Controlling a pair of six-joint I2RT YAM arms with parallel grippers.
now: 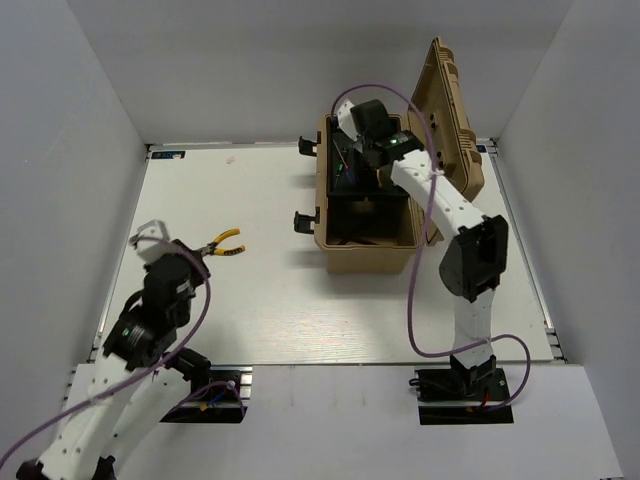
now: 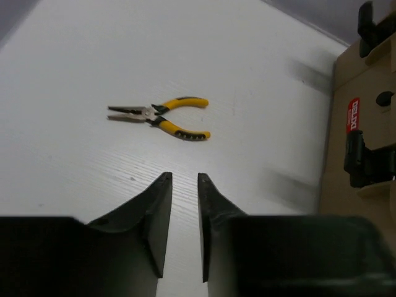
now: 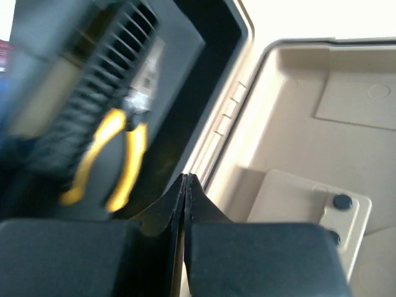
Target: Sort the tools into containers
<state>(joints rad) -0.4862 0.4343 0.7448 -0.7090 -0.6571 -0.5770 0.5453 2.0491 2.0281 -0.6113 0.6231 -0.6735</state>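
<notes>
A pair of yellow-handled pliers (image 2: 158, 116) lies flat on the white table (image 1: 300, 310), in the left-centre part of the overhead view. In the left wrist view it sits in the upper middle of the frame, straight above the left gripper (image 2: 184, 180) and clearly apart from it. Its grey nose points to the left of the frame and its two handles spread to the right. The left gripper's two dark fingers stand a narrow gap apart with only bare table showing between them. They hold nothing.

The tan toolbox (image 1: 370, 258) stands open in the upper centre-right of the overhead view, with its lid (image 1: 450, 110) raised and leaning toward the right. Its black inner tray (image 1: 370, 220) is visible inside. In the left wrist view the toolbox side fills the right edge of the frame, with a black latch (image 2: 365, 164) and a small red label (image 2: 352, 114) on it, well away from the pliers on the table.

The right arm reaches over the open toolbox from the lower right. In the right wrist view the right gripper (image 3: 185, 180) has its fingertips pressed together, and nothing can be seen between them. A second pair of pliers (image 3: 130, 164), blurred, shows its yellow handles against the dark tray in the left half of that frame, up and to the left of the fingertips and not touching them. The pale inside of the lid fills the right half.
</notes>
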